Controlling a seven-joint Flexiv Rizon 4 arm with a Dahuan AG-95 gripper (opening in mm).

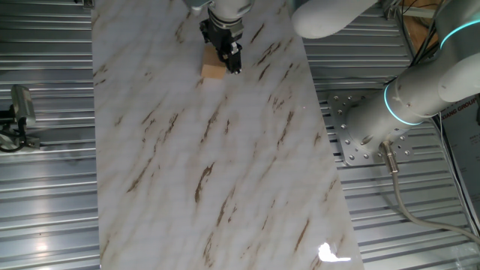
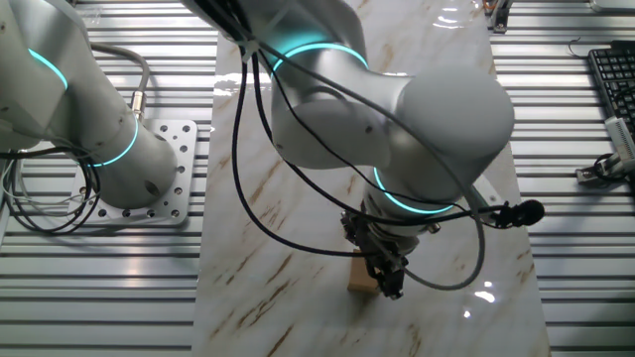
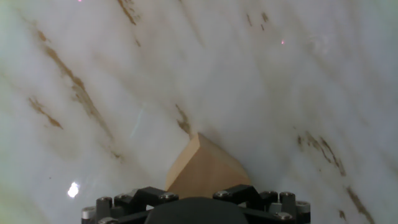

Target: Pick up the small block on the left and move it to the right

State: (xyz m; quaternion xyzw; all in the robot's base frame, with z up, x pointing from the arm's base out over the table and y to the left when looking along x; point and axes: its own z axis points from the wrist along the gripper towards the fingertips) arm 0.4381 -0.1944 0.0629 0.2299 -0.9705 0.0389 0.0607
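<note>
Small block [image 1: 213,70] just beside hand [image 1: 233,66].

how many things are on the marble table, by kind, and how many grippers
wooden block: 1
black gripper: 1, at the block
marble table: 1, carrying the block
total: 3

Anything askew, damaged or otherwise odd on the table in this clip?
Nothing stands out. The small block looks intact, sitting at the gripper on the marble-patterned table. Whether the gripper has closed on it cannot be told. No spills or damage are visible.
</note>
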